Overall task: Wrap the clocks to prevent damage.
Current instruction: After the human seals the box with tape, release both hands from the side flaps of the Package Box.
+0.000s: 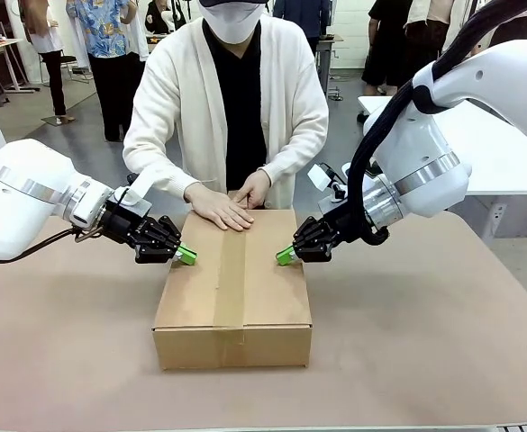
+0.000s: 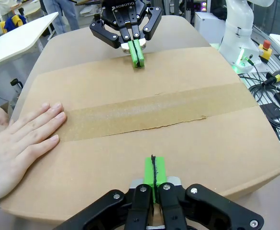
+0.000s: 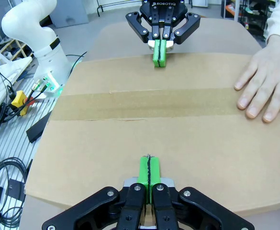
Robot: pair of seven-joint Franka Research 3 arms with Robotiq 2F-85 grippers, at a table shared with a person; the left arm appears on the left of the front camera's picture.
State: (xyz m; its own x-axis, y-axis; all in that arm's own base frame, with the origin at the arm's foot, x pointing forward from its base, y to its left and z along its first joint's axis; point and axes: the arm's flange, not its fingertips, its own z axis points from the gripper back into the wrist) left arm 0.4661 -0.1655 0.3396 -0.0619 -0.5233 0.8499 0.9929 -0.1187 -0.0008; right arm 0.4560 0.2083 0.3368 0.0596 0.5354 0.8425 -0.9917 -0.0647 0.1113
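On one taped box, two closed claws, one hand

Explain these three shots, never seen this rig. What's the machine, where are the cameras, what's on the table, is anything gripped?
Two white robot arms face a person across a brown table. The front view comes from a fixed camera between the arms. The other two come from cameras on each arm's wrist, looking along its own green-padded fingers, so each also shows the opposite arm's gripper farther off.

A cardboard box lies on the table, closed, with a strip of tape down its middle seam. The left gripper and right gripper sit at opposite top edges of the box, jaws shut with pads pressed together, gripping nothing. The person's hand lies flat on the far end of the lid.
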